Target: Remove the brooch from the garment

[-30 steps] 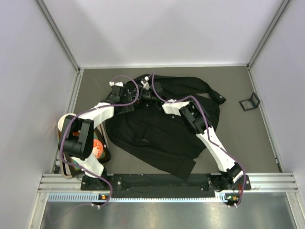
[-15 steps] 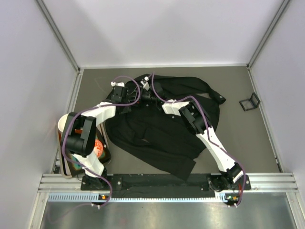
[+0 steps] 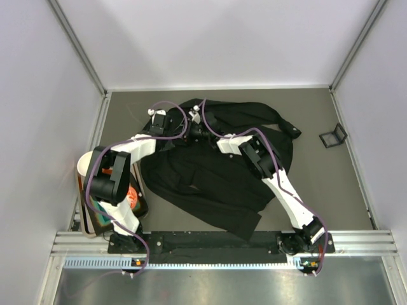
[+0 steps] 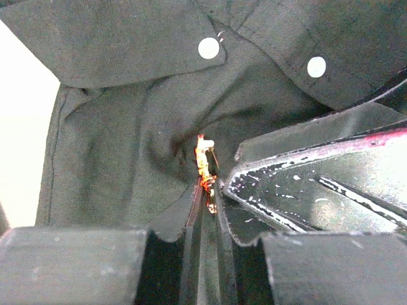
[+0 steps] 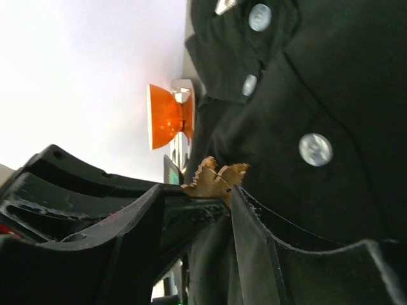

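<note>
Tiny red-orange maple-leaf brooch (image 4: 205, 170) is pinned near the collar of the wrinkled black button-up shirt (image 3: 210, 184), which lies on the grey surface (image 3: 318, 184). The right pincer (image 5: 213, 194) is open beside the brooch. The left pincer (image 4: 205, 198) clamps the brooch itself.

Lab cell: white panels (image 3: 222, 38), aluminium framing (image 3: 362, 240).

Our arms (image 3: 286, 194): white shells, black joints, loopy purple cables (image 3: 166, 101); left hand (image 4: 206, 210) and right hand (image 5: 213, 194) both scuffed black.

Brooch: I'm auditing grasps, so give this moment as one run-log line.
right gripper: jaws open by brooch | left gripper: jaws shut on it | brooch: against garment, not yet off
</note>
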You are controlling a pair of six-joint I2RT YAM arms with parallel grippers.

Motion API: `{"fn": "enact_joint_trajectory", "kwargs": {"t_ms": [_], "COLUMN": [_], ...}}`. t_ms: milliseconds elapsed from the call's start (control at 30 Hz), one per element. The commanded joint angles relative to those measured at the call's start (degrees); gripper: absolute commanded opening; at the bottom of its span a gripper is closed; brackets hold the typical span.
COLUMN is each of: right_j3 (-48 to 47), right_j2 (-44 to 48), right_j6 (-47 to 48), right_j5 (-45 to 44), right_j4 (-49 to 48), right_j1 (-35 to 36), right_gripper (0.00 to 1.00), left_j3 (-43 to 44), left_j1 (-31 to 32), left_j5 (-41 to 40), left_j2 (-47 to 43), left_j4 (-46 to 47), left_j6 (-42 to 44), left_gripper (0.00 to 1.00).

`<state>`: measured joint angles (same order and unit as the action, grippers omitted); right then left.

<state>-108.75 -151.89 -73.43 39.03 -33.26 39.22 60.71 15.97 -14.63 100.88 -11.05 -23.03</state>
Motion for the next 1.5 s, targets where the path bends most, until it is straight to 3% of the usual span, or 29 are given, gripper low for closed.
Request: {"fn": "enact_joint_trajectory", "kwargs": {"t_ms": [0,600,900,1467], "right_j3": [2.4,5.0,1.6,-2.2], "right_j2": [5.9,9.1,6.8,4.3], "right_j6": [4.5,13.7,14.9,16.1], "right_j5": [5.2,1.6,1.6,1.5], "right_j4": [0.4,9.0,10.3,12.6], "right_j1": [2.3,0.9,0.9,1.6], "right_gripper": [0.47,0.42,0.32,0.31], "left_j3": [1.7,-0.8,-2.2,-4.7], "left_j1": [0.0,-0.8,-3.5,-7.4], "left_j5": [0.4,5.2,7.1,10.4], "left_j2": [-1.6,-1.8,-1.7,-4.1], "left_j4": [6.3,7.6,5.9,10.0], "left_j6": [-1.6,-2.9,-8.3,-13.5], "left_gripper": [0.17,0.13,0.32,0.41]}}
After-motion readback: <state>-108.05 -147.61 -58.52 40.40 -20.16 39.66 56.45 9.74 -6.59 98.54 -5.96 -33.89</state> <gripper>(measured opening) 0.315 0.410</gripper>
